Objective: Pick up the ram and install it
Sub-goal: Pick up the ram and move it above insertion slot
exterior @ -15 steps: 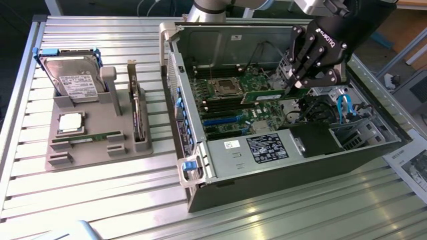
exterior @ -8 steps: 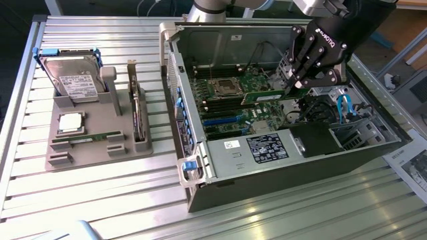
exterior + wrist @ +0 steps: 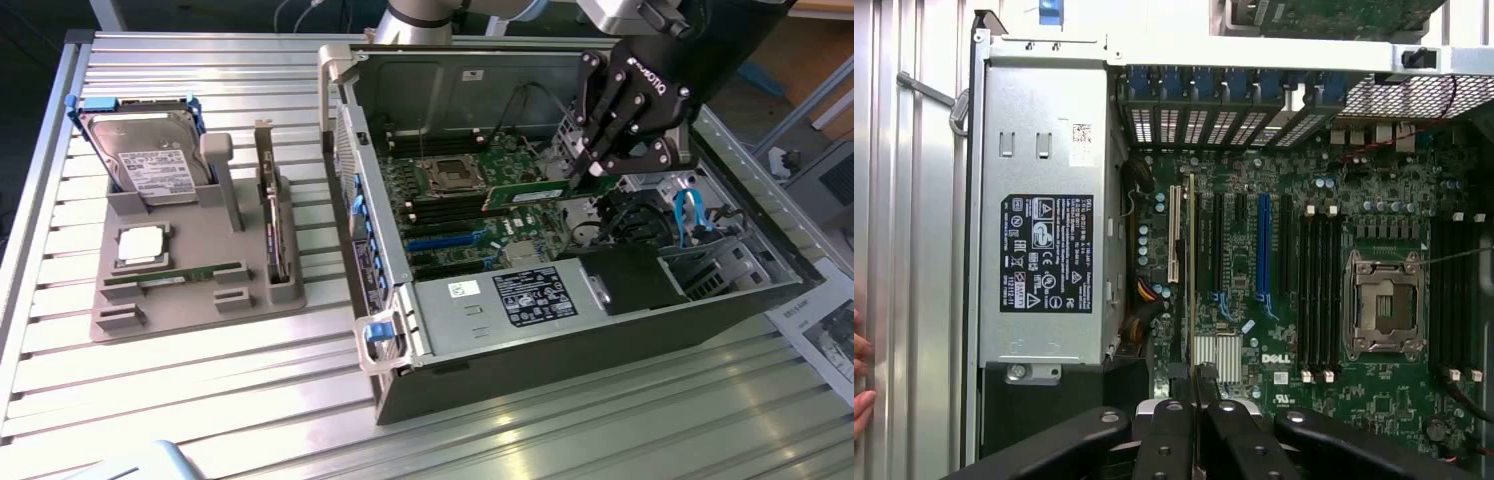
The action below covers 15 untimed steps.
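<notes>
The ram (image 3: 534, 193) is a narrow green stick held over the motherboard (image 3: 461, 215) inside the open computer case (image 3: 400, 290). My gripper (image 3: 597, 172) is shut on its end toward the exterior view's right. In the wrist view the ram (image 3: 1190, 270) shows edge-on as a thin strip running out from between the black fingers (image 3: 1164, 430) of my gripper (image 3: 1194, 400). It hangs above the board near the white and black expansion slots, apart from the black memory slots (image 3: 1319, 290) beside the processor socket (image 3: 1384, 305).
A grey holder (image 3: 200, 300) on the slatted table at the exterior view's left carries a hard drive (image 3: 147, 160), a square silver processor (image 3: 143, 243) and an upright dark card (image 3: 274, 235). The power supply (image 3: 1044, 250) lies along one long side of the case. A person's fingertips (image 3: 859, 380) show beside the case.
</notes>
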Each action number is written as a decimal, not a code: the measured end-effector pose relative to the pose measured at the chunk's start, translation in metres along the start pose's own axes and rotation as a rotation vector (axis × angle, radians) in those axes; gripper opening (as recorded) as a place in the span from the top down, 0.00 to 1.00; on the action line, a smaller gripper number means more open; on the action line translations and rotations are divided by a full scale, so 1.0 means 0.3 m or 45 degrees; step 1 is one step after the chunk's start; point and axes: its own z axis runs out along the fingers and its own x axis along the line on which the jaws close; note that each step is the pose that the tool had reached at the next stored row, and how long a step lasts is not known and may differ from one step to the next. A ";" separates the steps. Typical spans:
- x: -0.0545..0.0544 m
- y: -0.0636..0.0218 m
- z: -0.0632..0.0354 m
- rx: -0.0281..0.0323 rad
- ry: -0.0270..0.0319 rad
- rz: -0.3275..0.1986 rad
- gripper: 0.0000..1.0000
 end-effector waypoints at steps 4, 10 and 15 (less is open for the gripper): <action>-0.002 0.019 0.001 0.0430 0.0007 -0.001 0.88; -0.002 0.033 0.002 0.0785 0.0012 -0.002 0.88; -0.002 0.027 0.001 0.0702 0.0003 -0.001 0.88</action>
